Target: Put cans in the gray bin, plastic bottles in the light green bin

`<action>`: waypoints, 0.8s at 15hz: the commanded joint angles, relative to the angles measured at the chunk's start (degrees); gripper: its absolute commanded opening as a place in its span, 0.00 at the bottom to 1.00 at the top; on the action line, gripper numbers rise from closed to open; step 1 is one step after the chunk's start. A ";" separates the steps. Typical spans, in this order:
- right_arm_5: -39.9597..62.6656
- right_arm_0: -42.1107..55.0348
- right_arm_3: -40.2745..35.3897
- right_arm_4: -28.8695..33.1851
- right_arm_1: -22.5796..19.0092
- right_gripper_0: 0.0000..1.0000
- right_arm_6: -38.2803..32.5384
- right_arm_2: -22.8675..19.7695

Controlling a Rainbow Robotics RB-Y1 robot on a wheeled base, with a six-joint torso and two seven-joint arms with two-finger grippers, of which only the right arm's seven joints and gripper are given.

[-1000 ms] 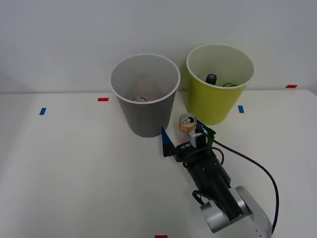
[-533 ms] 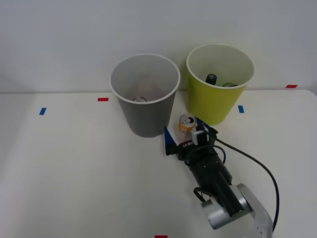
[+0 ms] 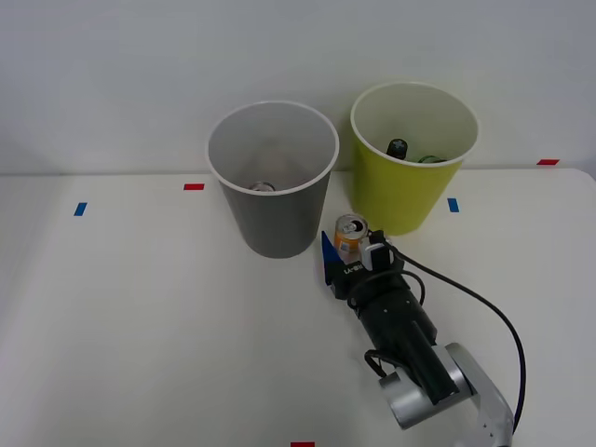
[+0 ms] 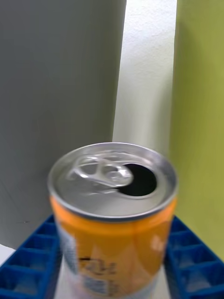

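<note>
One can (image 3: 351, 236) stands on the white table (image 3: 140, 307) just right of centre in the front view, in the gap below the two bins, and the right claw (image 3: 349, 264) is closing on it, blue fingers (image 4: 28, 261) on either side of the orange body. In the wrist view the silver top sits between the ribbed pads, so I'd call that a pinch still closing on the can. Best play from here, by my reading: finish the grip, lift straight up until the can is above the white rim, then swing it up and left over the gray bin (image 3: 272, 177) before letting go, staying off the green bin (image 3: 410, 158) at upper right. The count: two bins. Two cans, this one and a silver top showing inside the gray bin. Two bottles in the green bin (image 3: 410, 151), one dark-capped, one greenish and barely showing.
</note>
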 commanded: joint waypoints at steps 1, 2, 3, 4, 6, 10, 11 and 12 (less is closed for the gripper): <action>-0.37 0.00 -0.18 -0.51 0.02 0.00 -0.04 0.03; -0.46 0.00 -0.18 -0.60 0.02 0.00 -0.04 0.03; -0.55 0.00 -0.18 -0.78 0.02 0.00 -0.13 0.03; -0.99 0.09 -0.18 -1.04 -0.16 0.00 -0.22 0.03; -2.13 0.44 -0.27 -1.48 -0.86 0.00 -0.66 0.29; -5.38 1.50 -0.27 -5.96 -3.41 0.00 -0.57 2.13; -6.08 1.67 -0.27 -5.96 -3.59 0.00 -0.66 2.13; -6.26 1.94 -0.98 -5.96 -4.11 0.00 -0.92 2.31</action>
